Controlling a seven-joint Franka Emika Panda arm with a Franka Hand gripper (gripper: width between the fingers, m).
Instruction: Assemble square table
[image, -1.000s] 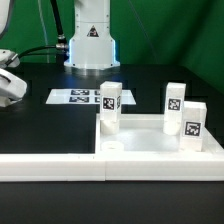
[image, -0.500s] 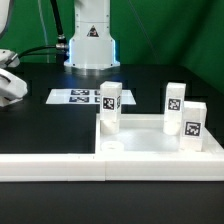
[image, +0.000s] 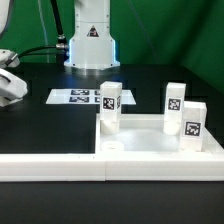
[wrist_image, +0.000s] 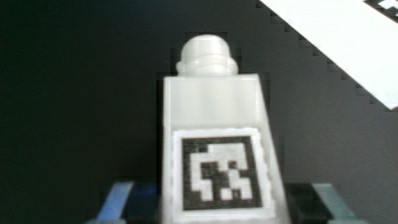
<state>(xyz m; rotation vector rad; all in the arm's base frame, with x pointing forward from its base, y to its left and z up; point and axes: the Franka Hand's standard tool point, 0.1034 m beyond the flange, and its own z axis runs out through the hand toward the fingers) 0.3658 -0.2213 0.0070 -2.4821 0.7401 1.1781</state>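
Observation:
In the wrist view a chunky white leg (wrist_image: 217, 120) with a black-white tag and a round peg at its far end lies lengthwise between my gripper's (wrist_image: 221, 206) two bluish fingers (wrist_image: 121, 200), over the black table. The fingers sit close against its sides, shut on it. In the exterior view only the white hand of the gripper (image: 6, 86) shows, at the far left edge. The square table top (image: 150, 142) lies at the front right with three tagged legs (image: 109, 108) (image: 174, 106) (image: 194, 125) standing upright on it.
The long white fence (image: 55, 167) runs along the front edge beside the table top. The marker board (image: 80, 97) lies flat in the middle, in front of the robot's base (image: 90, 40). A white edge (wrist_image: 356, 40) crosses one corner of the wrist view.

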